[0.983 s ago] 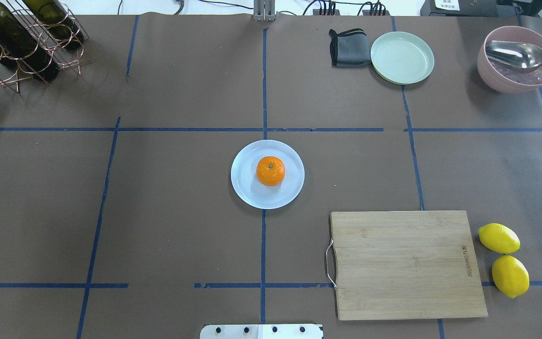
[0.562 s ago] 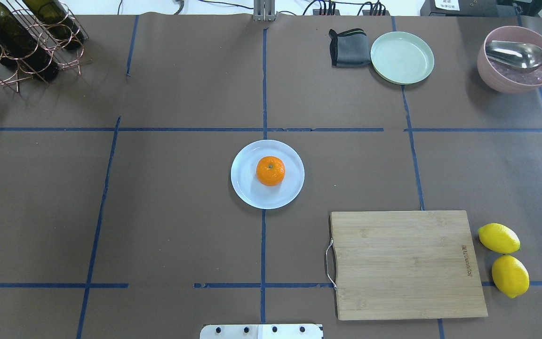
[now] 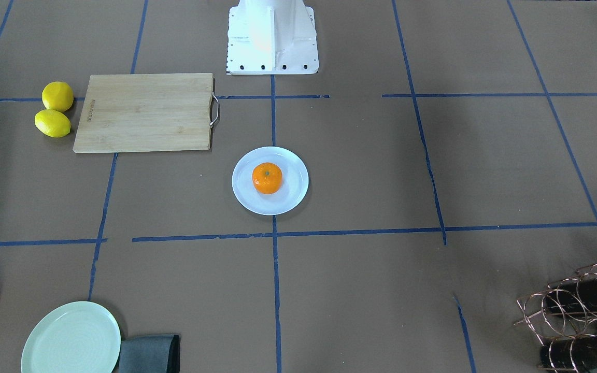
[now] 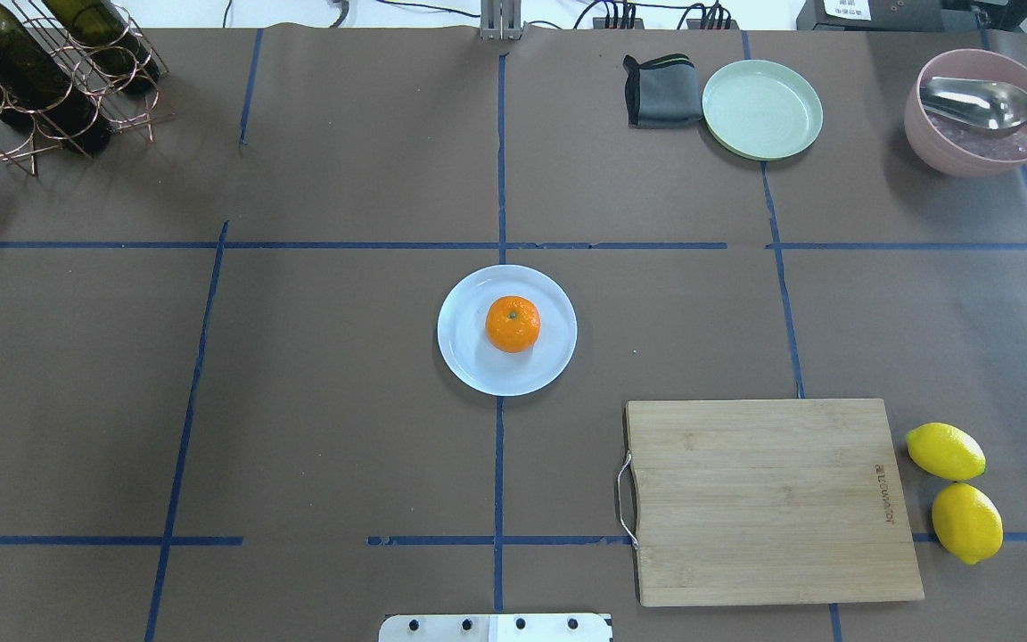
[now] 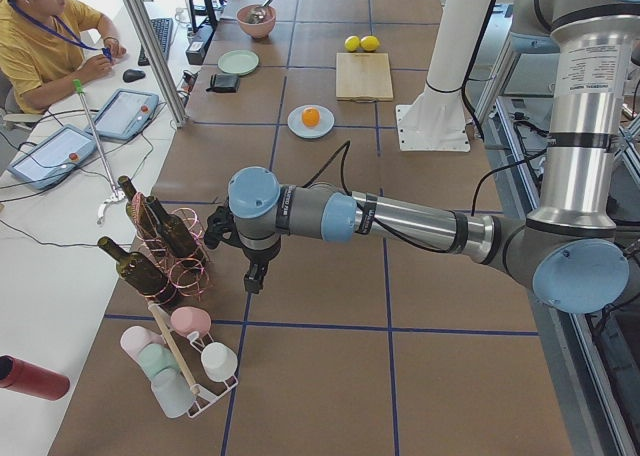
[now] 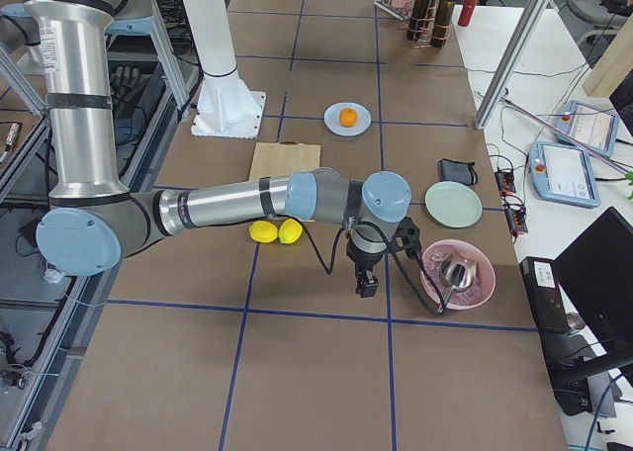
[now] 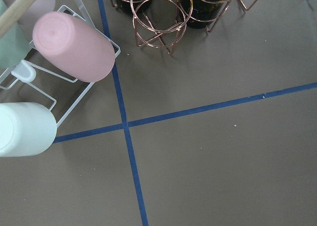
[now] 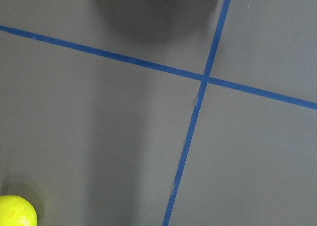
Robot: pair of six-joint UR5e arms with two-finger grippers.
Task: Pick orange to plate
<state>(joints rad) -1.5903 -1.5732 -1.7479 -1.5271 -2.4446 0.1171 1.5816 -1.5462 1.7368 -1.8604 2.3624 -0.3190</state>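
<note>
Brown table [image 4: 344, 446]; blue tape [image 4: 497, 481] — orange [image 4: 513, 324] on plate [image 4: 464, 357].

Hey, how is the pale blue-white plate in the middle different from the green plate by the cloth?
Colour: the plate is bluish-white, the green plate pale green. Load: the orange sits on the plate, not the green plate. Place: the plate lies mid-table; the green plate sits near the far edge beside a grey cloth. Both are round, rimmed and lying flat.

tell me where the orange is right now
In the overhead view the orange sits on the pale plate at dead centre, up and left of the wooden cutting board.
</note>
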